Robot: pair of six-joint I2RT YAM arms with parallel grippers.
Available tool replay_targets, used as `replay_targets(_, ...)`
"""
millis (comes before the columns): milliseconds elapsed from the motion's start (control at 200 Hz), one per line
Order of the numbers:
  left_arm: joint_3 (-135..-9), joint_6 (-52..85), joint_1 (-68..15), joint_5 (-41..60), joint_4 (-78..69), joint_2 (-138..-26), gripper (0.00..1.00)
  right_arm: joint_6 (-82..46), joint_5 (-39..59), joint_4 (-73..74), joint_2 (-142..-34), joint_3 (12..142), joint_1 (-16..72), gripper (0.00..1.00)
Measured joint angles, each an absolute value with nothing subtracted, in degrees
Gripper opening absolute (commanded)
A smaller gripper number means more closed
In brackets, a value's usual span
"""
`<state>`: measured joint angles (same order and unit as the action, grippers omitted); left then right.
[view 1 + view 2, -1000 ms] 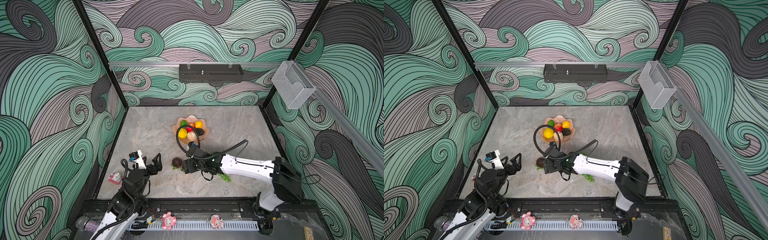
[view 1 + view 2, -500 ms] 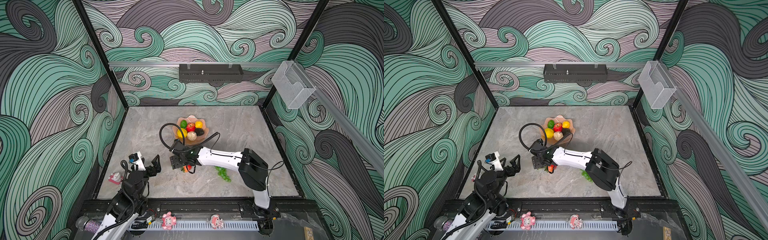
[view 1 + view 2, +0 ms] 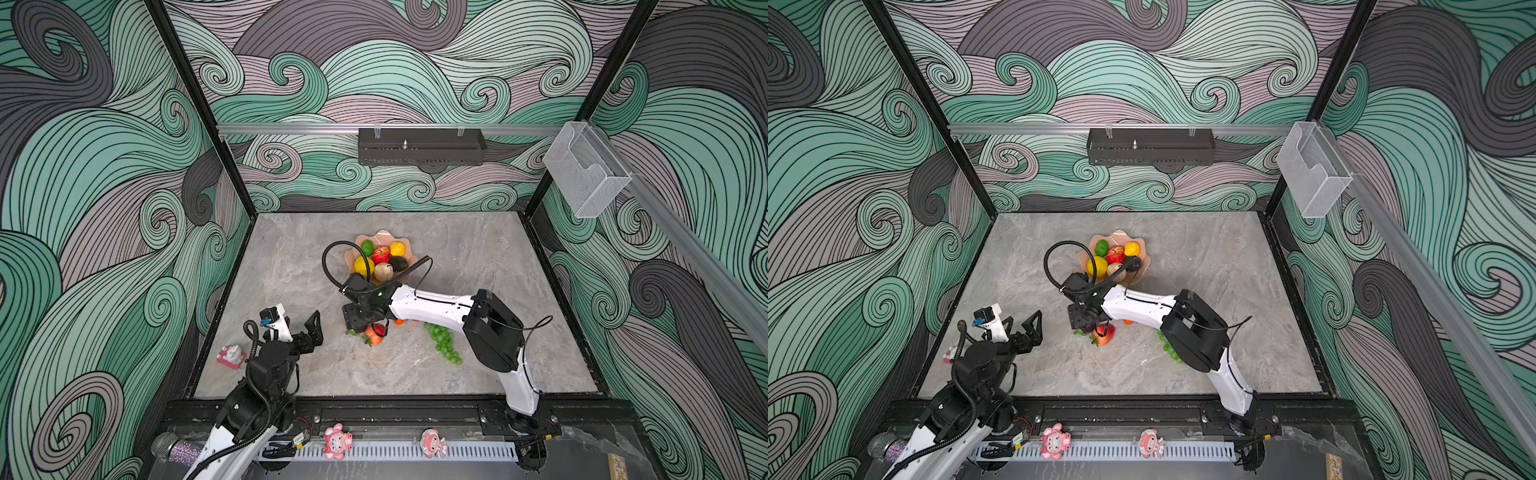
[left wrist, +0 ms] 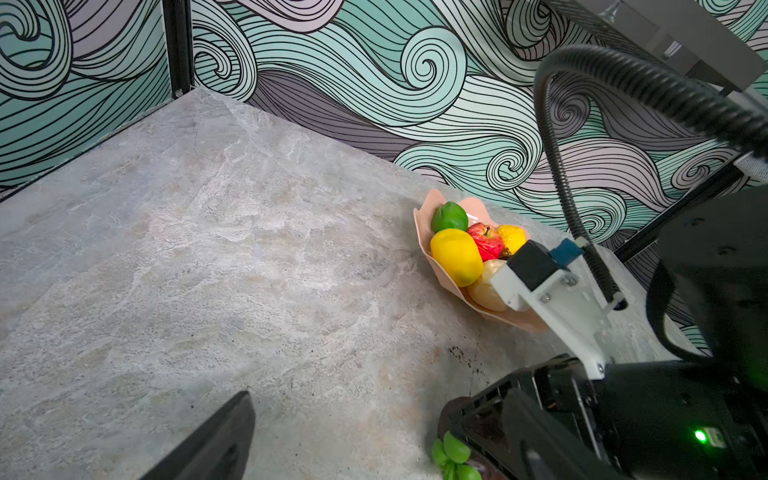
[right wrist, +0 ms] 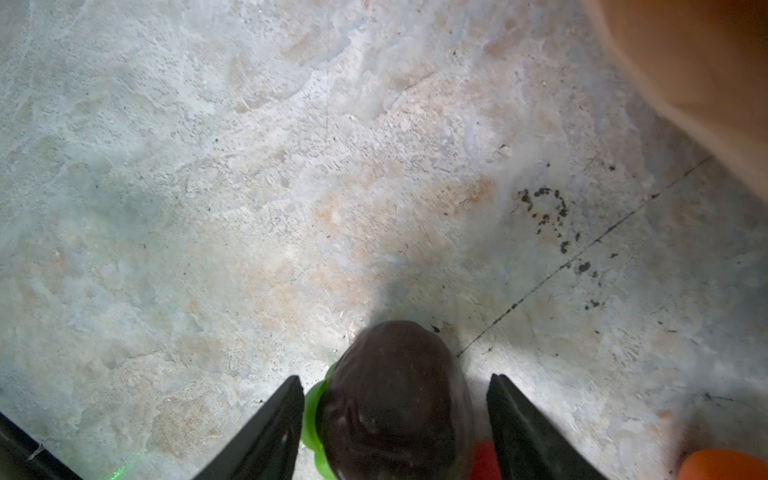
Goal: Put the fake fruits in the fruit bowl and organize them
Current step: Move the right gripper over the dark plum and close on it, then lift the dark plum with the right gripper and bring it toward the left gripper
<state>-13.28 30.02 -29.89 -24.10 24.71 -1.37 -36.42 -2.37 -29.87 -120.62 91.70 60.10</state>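
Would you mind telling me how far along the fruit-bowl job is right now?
Done: six fruits, including the red apple, sit in the fruit bowl. In hand: the right gripper straddles a dark brown fruit on the table, jaws open, not gripping. Remaining: that fruit, the strawberry, a small orange and the green grapes. The left gripper hovers open.

The right arm [image 3: 432, 309] and left arm [image 3: 270, 363] have white shells and black joints. A ribbed black cable [image 3: 324, 266] loops off the right wrist, where a green light [image 4: 700, 435] glows. The right hand [image 5: 395, 377] has black wedge fingers [image 5: 266, 432].
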Motion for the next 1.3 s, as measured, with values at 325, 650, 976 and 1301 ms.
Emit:
replay_targets(325, -12.82, 30.06, -29.89, -24.16, 23.79, -2.44, 0.97, -36.58, 0.03, -30.63, -123.79, 94.08, 60.18, 0.63)
replay_targets(650, -12.19, 30.17, -29.89, -24.10, 22.04, -4.01, 0.97, -37.36, 2.24, -31.16, -123.79, 95.15, 60.18, 0.53)
replay_targets(976, -11.86, 30.15, -29.89, -23.94, 21.69, -4.01, 0.97, -38.13, 3.84, -31.99, -123.81, 95.92, 60.20, 0.65)
replay_targets(1301, -11.86, 30.65, -29.89, -23.94, 22.79, -1.02, 0.97, -38.20, 2.59, -33.19, -124.86, 97.06, 62.63, 0.68)
